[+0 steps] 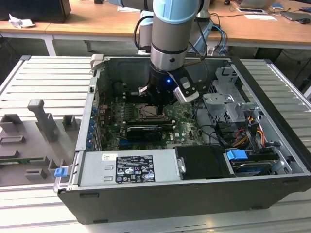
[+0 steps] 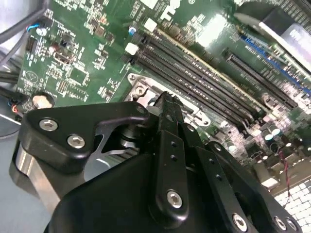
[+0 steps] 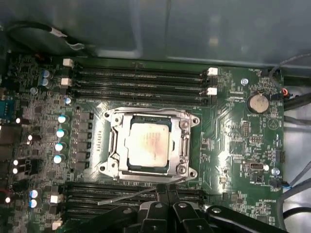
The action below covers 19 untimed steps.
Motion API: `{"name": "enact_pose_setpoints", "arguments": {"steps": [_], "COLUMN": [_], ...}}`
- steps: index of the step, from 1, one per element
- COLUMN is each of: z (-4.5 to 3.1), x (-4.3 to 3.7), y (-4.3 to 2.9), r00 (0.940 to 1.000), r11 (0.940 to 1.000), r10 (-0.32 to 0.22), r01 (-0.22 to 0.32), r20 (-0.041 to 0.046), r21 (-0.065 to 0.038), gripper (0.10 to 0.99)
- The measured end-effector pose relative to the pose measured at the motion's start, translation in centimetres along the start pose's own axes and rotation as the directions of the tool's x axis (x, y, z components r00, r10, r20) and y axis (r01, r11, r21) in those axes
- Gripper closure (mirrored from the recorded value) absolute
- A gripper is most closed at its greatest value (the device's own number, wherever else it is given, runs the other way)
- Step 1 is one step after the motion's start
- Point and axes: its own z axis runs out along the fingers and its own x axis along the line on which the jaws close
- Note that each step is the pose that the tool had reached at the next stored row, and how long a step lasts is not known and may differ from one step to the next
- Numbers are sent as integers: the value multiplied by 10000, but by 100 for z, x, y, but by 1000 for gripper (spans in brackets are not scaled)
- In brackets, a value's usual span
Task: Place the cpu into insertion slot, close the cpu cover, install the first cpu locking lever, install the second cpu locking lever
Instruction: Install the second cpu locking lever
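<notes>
The black end effector (image 3: 165, 200) has its fingers pressed together, pinching nothing, with the tips beside the socket's edge at 6 o'clock of the small, flat, pale beige-silver square cpu (image 3: 148, 143). The cpu lies seated in the socket, and the thin silvery metal square-frame cpu cover (image 3: 186, 141) lies closed around it on the green motherboard (image 3: 233, 145). A thin silvery lever (image 3: 127, 196) lies just beside the fingertips.

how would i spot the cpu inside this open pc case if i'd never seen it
Start at the green motherboard lying flat in the open computer case. In the first wrist view, a silvery cpu cover frames a square socket between two banks of long black memory slots. The cpu is the flat pale beige-silver square in that frame, the one smooth, plain metal face among the board's parts.
</notes>
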Motion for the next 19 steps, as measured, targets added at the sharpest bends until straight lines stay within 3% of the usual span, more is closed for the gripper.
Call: {"name": "enact_pose_setpoints", "arguments": {"steps": [1, 2, 3, 7, 9, 10, 12, 16, 19], "z": [2, 17, 30, 91, 108, 108, 107, 104, 168], "x": [3, 196, 335, 375, 382, 383, 407, 466, 503], "y": [-9, -15, -8, -14, -33, -41, -67, -105, -111], "r00": [10000, 10000, 9999, 9998, 9998, 9998, 9998, 9998, 9998], "r11": [10000, 10000, 9999, 9997, 9996, 9992, 9985, 9984, 9981], "r10": [1, -76, -131, -210, -211, -210, -209, -209, -211], "r01": [-1, 76, 131, 210, 211, 210, 210, 210, 212], "r20": [1, -4, -10, -16, -6, 5, 18, 19, 23], "r21": [-6, -43, -45, -88, -212, -350, -505, -529, -577], "gripper": [980, 980, 980, 980, 980, 980, 980, 980, 980]}}
